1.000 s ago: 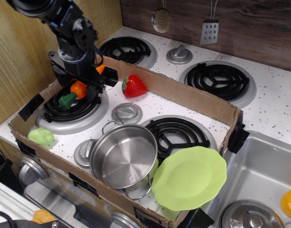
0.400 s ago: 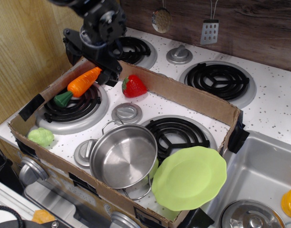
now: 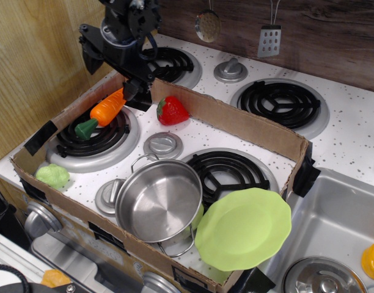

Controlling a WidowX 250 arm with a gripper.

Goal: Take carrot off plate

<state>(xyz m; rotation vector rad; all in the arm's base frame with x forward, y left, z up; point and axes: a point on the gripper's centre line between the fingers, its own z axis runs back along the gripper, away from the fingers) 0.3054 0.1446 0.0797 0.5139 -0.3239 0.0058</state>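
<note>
Pincer (image 3: 131,90) has risen; carrot (image 3: 102,112) on burner (image 3: 95,139).

A dark brown wood-grain back wall (image 3: 333,30) spans the upper right of the frame; a light yellowish wood-panel side wall (image 3: 34,67) fills the left.

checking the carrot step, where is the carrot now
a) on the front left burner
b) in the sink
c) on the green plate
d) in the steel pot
a: the carrot lies on the front left burner by the cardboard wall, while the plate is bare.
</note>
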